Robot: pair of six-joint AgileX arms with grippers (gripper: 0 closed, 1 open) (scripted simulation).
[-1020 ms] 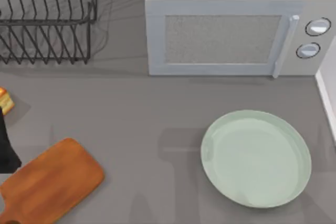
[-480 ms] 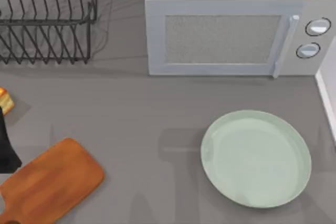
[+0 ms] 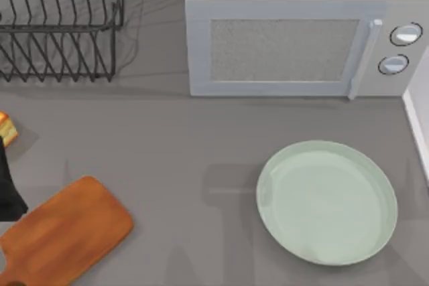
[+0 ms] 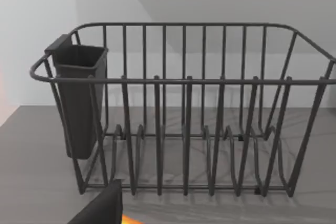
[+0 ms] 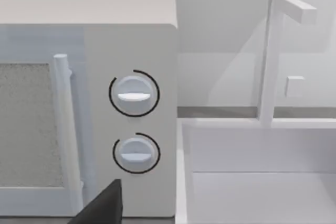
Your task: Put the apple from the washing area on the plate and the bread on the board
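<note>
The bread [image 3: 5, 127] lies at the table's far left edge, and an orange sliver of the bread [image 4: 130, 219] shows in the left wrist view. My left arm [image 3: 10, 189] stands just in front of it, between the bread and the wooden board [image 3: 64, 232]. A dark part of my left gripper [image 4: 102, 208] sits low in its wrist view. The mint-green plate [image 3: 326, 202] rests at the front right with nothing on it. A dark part of my right gripper [image 5: 102, 205] faces the microwave's knobs. The apple is out of view.
A black wire dish rack [image 3: 60, 25] with a cutlery cup [image 4: 79, 98] stands at the back left. The microwave [image 3: 295, 45] fills the back middle, door shut. A white sink [image 5: 262, 182] with a faucet [image 5: 273, 56] sits to its right.
</note>
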